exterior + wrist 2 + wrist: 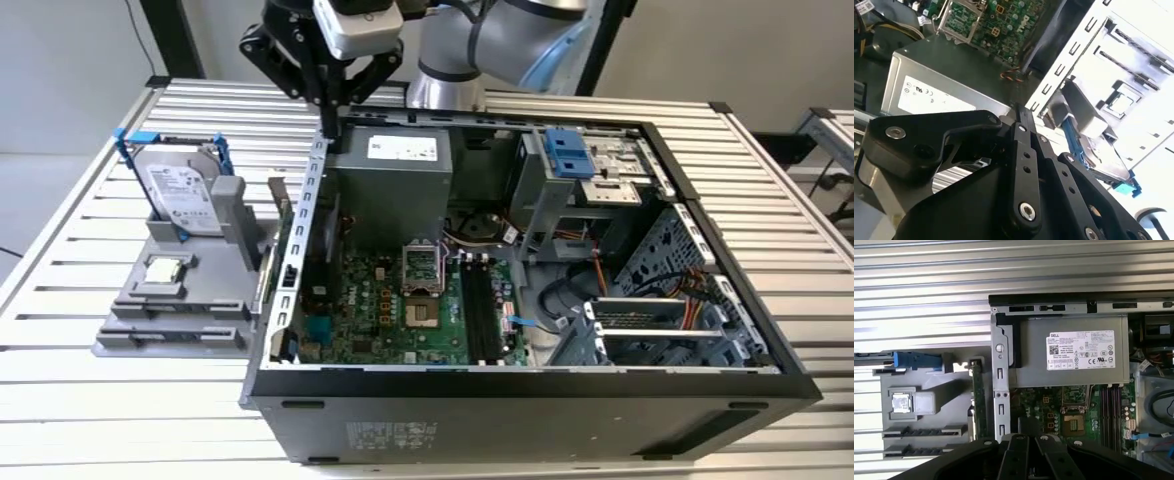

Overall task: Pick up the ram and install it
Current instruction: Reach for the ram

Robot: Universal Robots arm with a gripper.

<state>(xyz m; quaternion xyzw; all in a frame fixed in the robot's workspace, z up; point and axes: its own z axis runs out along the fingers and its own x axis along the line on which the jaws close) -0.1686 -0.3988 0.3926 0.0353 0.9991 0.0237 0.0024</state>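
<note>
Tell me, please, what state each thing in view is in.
Black computer case: side panel off.
Long, narrow green circuit-board ram: standing on edge in the grey holder, ungrasped.
Black pincer: shut, empty, above the case's wall.
Long black plastic memory slots: empty.
Silver hard drive with blue rails: upright in the holder.

Slatted table w/ PC case, holder

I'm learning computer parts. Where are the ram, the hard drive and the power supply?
the ram (977, 400): first wrist view, middle of its green edge.
the hard drive (180, 195): exterior view, its silver face.
the power supply (1029, 355): first wrist view, gray metal beside its label.
</note>
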